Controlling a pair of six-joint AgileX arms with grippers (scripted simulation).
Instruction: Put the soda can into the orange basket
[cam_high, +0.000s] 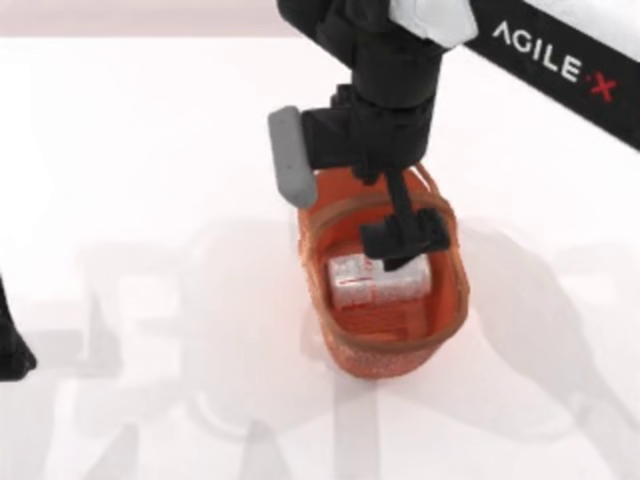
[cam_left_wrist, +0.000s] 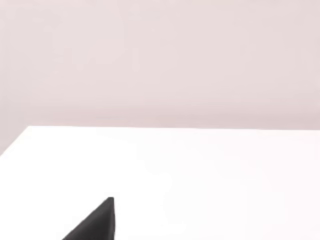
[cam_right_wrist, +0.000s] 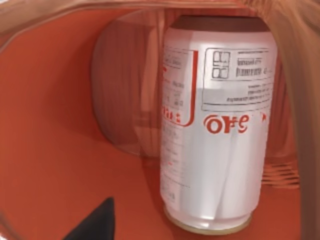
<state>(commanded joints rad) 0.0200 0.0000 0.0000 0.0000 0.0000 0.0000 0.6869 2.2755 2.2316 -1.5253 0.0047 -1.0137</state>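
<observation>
The soda can (cam_high: 375, 280) lies on its side on the floor of the orange basket (cam_high: 455, 300), which stands at the table's middle. The right wrist view has the silver-white can (cam_right_wrist: 215, 125) with red lettering close up against the basket's orange wall (cam_right_wrist: 55, 125). My right gripper (cam_high: 403, 243) hangs inside the basket just above the can, reaching in over the brown band (cam_high: 335, 215). It is open, and its one visible fingertip (cam_right_wrist: 97, 222) stands apart from the can. My left gripper (cam_high: 12, 355) is parked at the table's left edge, open and empty, with one fingertip (cam_left_wrist: 97, 222) showing.
The right arm (cam_high: 385, 90) reaches down from the top of the view over the basket's far end. The white table (cam_high: 150, 200) spreads around the basket, and the left wrist view has only bare tabletop (cam_left_wrist: 200, 175) and a pale wall.
</observation>
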